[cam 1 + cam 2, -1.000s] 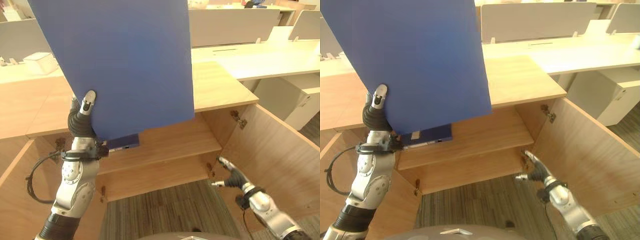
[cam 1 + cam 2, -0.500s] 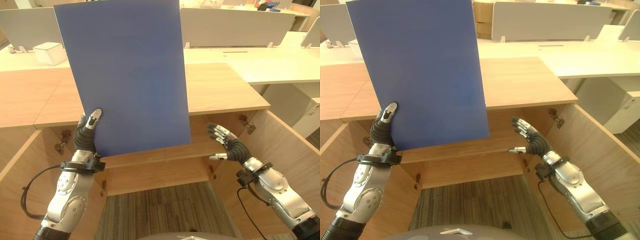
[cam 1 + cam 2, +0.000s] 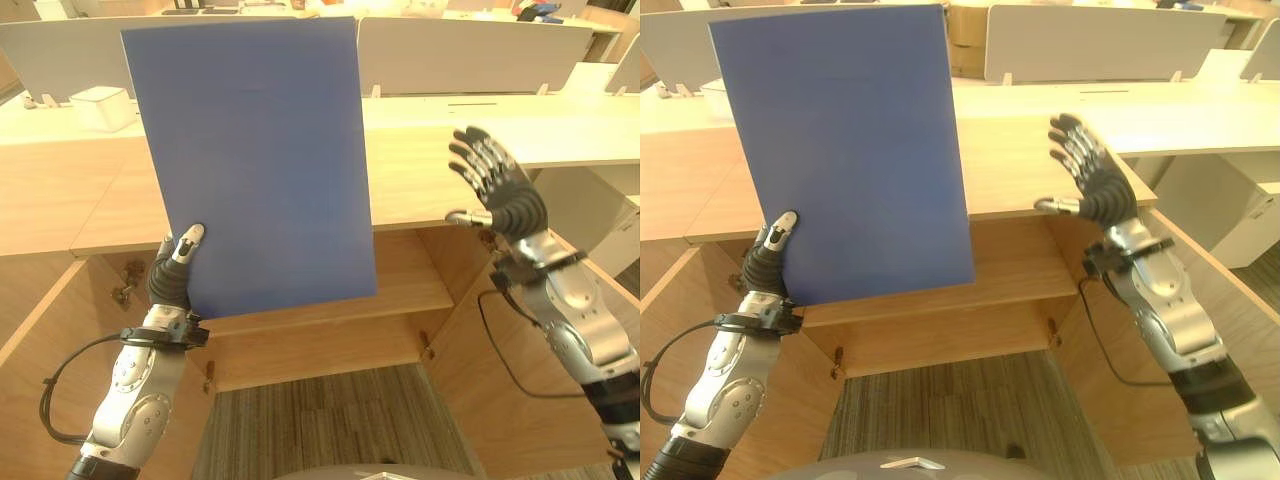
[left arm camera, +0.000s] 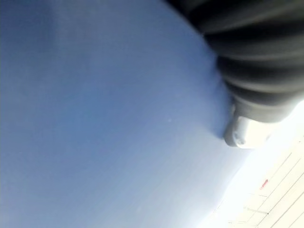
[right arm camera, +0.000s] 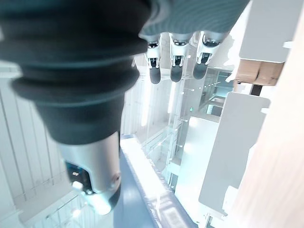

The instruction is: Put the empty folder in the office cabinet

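A large blue folder (image 3: pixel 255 160) stands upright in front of the open wooden cabinet (image 3: pixel 330 300), its flat face toward me. My left hand (image 3: pixel 172 275) pinches the folder's lower left corner, thumb on the front face; the folder's blue face (image 4: pixel 104 123) fills the left wrist view. My right hand (image 3: pixel 495 190) is raised to the right of the folder, apart from it, palm forward with fingers (image 5: pixel 173 64) spread and straight, holding nothing. Below the folder the cabinet's shelf (image 3: pixel 1010 275) shows bare wood.
The cabinet's right door (image 3: pixel 520 380) hangs open beside my right arm, and the left door (image 3: pixel 40 370) is open too. The wooden top (image 3: pixel 420 180) runs behind the folder. White desks with grey partitions (image 3: pixel 470 55) and a white box (image 3: pixel 100 105) stand further back.
My right hand has risen from beside the shelf to above the cabinet top, fingers still spread wide. The folder stays upright in my left hand, shifted only slightly.
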